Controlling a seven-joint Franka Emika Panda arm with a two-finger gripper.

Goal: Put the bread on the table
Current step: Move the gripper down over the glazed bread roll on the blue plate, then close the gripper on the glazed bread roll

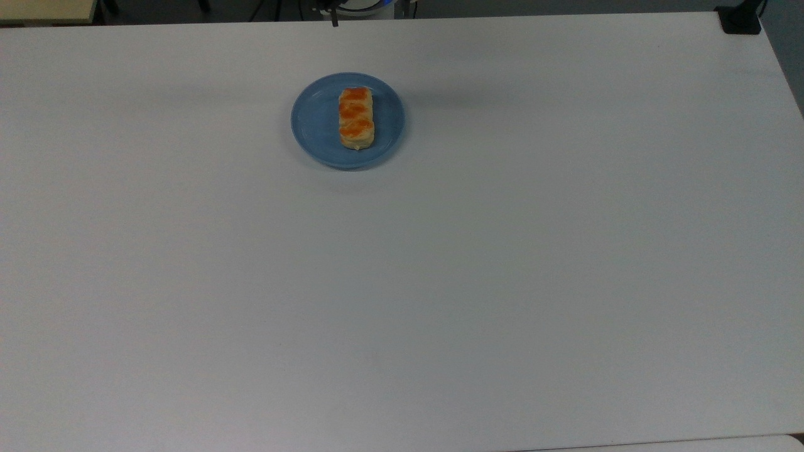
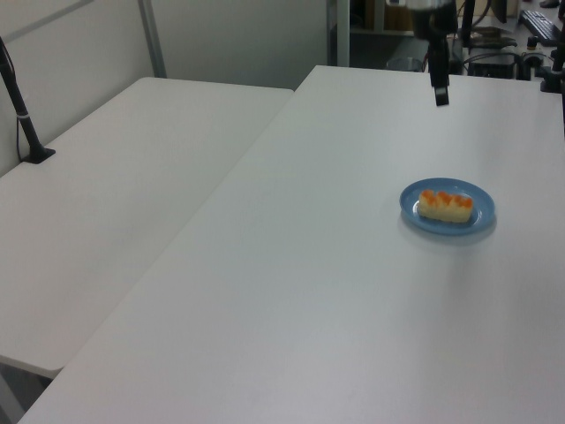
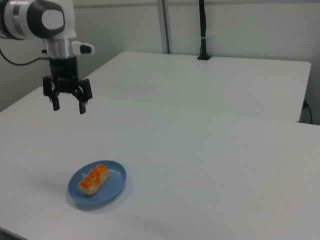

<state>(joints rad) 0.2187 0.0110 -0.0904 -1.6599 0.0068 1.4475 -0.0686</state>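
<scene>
The bread [image 1: 356, 118] [image 2: 446, 206] [image 3: 94, 179], a pale loaf with orange-brown bumps, lies on a round blue plate [image 1: 314, 122] [image 2: 478, 223] [image 3: 114, 186] on the white table [image 1: 440, 263] [image 2: 335, 265] [image 3: 210, 160]. My gripper [image 3: 69, 107] [image 2: 440, 94] hangs open in the air well above the table, up and to the right view's left of the plate. Its black fingers [image 3: 82, 105] point down with nothing between them. In the top view a fingertip [image 1: 334, 22] shows at the table's far edge.
A second white table [image 2: 115, 194] [image 3: 210, 80] adjoins this one. A black post [image 2: 22, 115] [image 3: 202, 30] is clamped on it. A black clamp [image 1: 740, 19] sits at the top view's upper right corner. Wide bare tabletop surrounds the plate.
</scene>
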